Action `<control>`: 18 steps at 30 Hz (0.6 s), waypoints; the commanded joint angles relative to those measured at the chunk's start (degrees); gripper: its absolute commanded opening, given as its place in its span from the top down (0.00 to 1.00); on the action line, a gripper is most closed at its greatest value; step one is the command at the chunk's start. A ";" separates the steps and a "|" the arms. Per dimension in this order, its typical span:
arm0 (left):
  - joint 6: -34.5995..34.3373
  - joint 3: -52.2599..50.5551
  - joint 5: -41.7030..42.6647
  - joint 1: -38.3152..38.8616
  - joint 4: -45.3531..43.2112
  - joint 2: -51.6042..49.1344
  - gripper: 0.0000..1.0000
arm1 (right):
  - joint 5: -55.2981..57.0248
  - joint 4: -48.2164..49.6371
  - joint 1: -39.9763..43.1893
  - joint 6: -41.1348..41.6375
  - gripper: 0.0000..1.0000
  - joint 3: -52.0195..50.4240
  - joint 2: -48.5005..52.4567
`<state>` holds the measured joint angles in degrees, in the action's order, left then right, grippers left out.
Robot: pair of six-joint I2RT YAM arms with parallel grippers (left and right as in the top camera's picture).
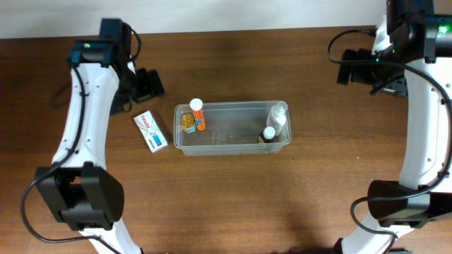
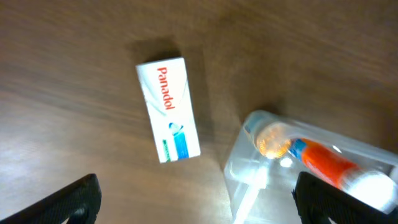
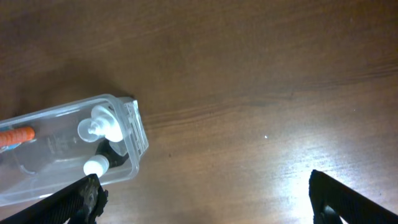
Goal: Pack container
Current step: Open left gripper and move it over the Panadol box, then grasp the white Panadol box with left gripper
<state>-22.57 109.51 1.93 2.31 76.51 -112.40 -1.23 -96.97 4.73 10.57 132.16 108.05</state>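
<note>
Fingers of the left claw stand wide apart, clamped on nothing. The claw hangs at about 10 o'clock from the container, tilted toward the white box. That pose looks like a lineup for a pickup. The box lies flat on the table just beside the container's 9 o'clock end, skewed, with a narrow gap to the wall. There is bare table at its 6 and 9 o'clock sides, so an approach from there seems freer.

The container sits near the table's centre, long axis running 9 to 3. An orange tube and a round amber piece crowd its 9 o'clock end. A white bottle and a small dark bottle fill the 3 o'clock end. The middle is bare, probably the room left for the box.

The right claw also gapes, holding nothing, parked well apart at 2 o'clock, likely out of the way.
</note>
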 commanded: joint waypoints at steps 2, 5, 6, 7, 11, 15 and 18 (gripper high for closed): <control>-2.54 -10.19 4.37 -2.32 -5.66 0.55 0.01 | -0.28 -0.15 0.17 0.39 0.02 0.39 0.09; -2.73 -15.41 4.74 -3.08 -9.46 0.55 0.01 | -0.28 -0.15 0.17 0.39 0.01 0.39 0.09; -2.73 -16.98 4.76 -3.15 -10.69 0.55 0.01 | -0.28 -0.15 0.17 0.39 0.01 0.39 0.09; -2.73 -18.45 4.76 -3.19 -11.85 0.55 0.01 | -0.28 -0.15 0.17 0.39 0.02 0.39 0.09; -2.73 -23.96 4.76 -3.17 -17.31 0.55 0.01 | -0.28 -0.15 0.17 0.39 0.02 0.39 0.09; -3.41 -28.30 4.74 -3.17 -21.92 0.46 0.01 | -0.26 -0.15 0.17 0.39 0.02 0.39 0.09; -3.61 -30.95 4.76 -3.17 -25.31 0.44 0.00 | -0.28 -0.15 0.17 0.39 0.02 0.39 0.09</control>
<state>-25.17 80.79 5.89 -0.78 53.12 -112.40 -1.23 -96.97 4.73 10.59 132.16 108.05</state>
